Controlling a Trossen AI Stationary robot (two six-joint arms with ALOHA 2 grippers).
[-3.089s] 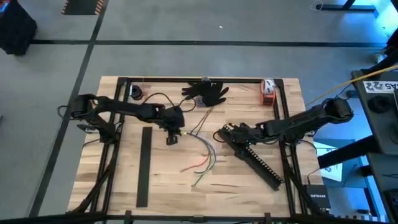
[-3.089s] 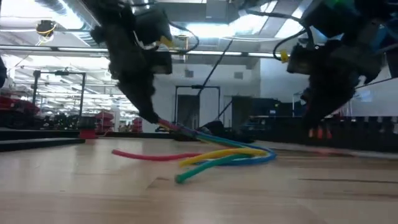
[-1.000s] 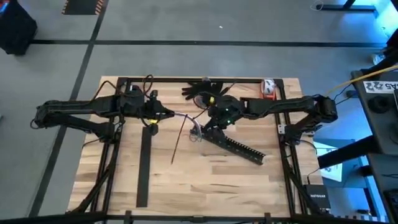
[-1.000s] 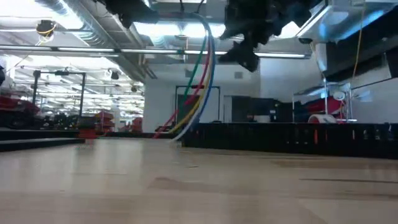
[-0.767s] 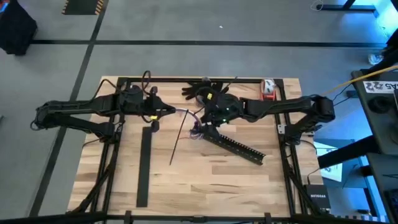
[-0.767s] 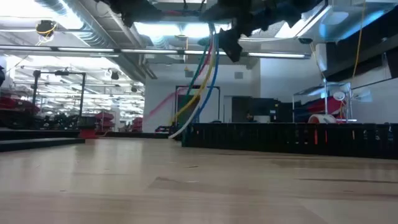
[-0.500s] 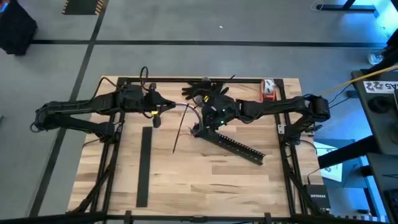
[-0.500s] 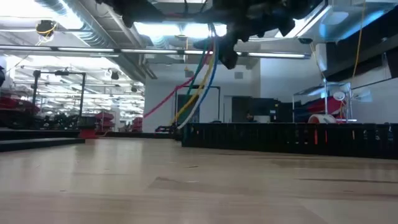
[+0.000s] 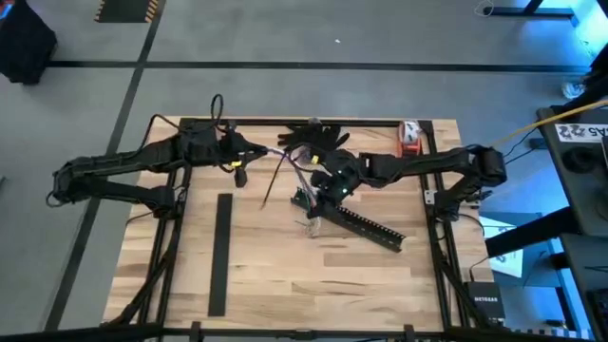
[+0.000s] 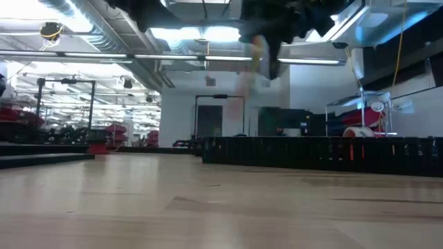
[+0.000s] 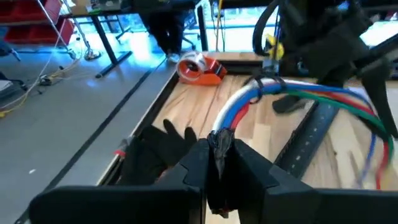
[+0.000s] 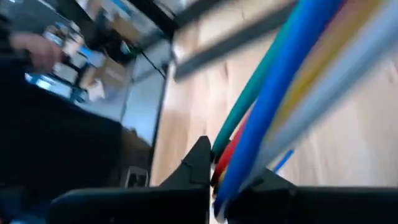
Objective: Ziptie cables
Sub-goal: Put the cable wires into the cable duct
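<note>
Hanging slack above the wooden worktop, the thin coloured flexible cables are pinched at one end by the left gripper and farther along by the right gripper. Light and floppy, they seem best gripped bunched, near where a tie would go.

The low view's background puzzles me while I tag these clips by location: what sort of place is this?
Probably a large industrial lab or workshop. Exposed ceiling ducts run overhead, shelving racks stand at the far left, and the wooden table sits on a bare grey floor marked with dark lines.
</note>
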